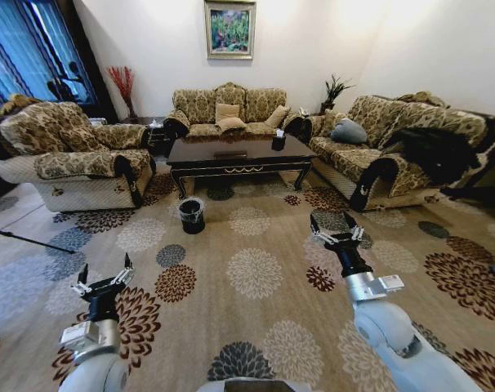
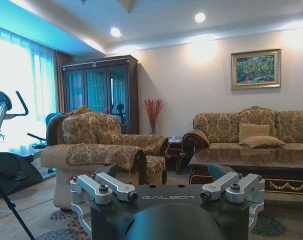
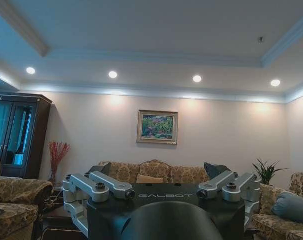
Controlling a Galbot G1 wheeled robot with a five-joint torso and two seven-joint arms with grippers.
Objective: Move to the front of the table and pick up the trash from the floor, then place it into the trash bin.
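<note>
Nearest the head camera, both arms reach forward over the flower-patterned beige carpet; the left gripper hangs low on the robot's left with its two fingers spread wide and nothing between them; the right gripper is held farther forward on the right, likewise spread and holding nothing. Ahead, the long low dark glossy wooden table with gold scroll ornament on its front rail stands among three gold-patterned sofas; the small round black trash bin lined with clear plastic sits on the carpet just in front of the table's left front leg, well apart from both grippers; a small black box rests on the tabletop near its right end. Litter on the floor is hard to make out against the busy carpet, and I cannot tell where the bottle or paper lies.

From the left wrist, the left gripper shows its silver linkage bars set wide apart, dark fingertips showing just behind them; beyond it appear the table's corner, a patterned armchair, a dark glass-fronted cabinet and an exercise machine by the window. From the right wrist, the right gripper is equally wide; its camera tilts upward to the ceiling, a framed landscape painting and the sofa backs, with floor and bin hidden.
</note>
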